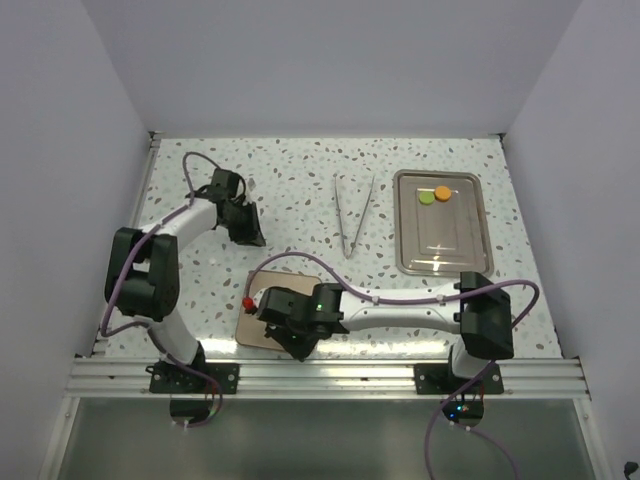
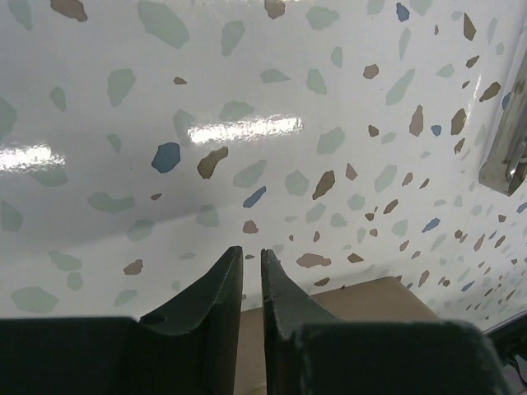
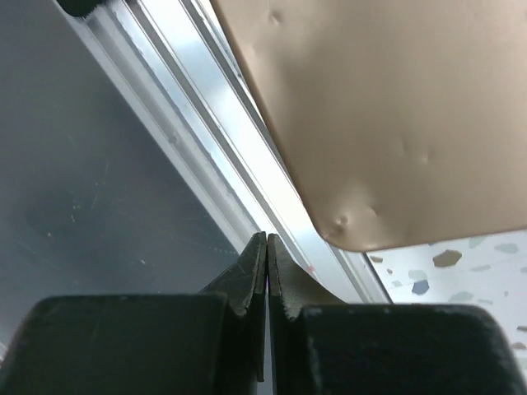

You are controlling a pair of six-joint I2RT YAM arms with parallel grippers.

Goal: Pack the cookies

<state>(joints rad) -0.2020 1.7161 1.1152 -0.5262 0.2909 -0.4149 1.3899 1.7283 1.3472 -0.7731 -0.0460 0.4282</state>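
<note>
While two cookies, green and orange, lie in tray, packing looks barely begun. Left gripper nearly closed, empty; right gripper pressed together, empty, at board's near edge.

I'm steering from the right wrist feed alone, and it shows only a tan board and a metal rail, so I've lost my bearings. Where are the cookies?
Observer: The top view shows two, a green cookie and an orange cookie. They lie side by side in the far end of a metal tray on the right of the table.
Operator: Any tool near it?
Observer: Yes, metal tongs lie flat on the table just left of the tray, apart from it.
Operator: And the other arm?
Observer: The left gripper hangs over bare table left of the tongs. Its fingers are all but shut, with nothing between them.
</note>
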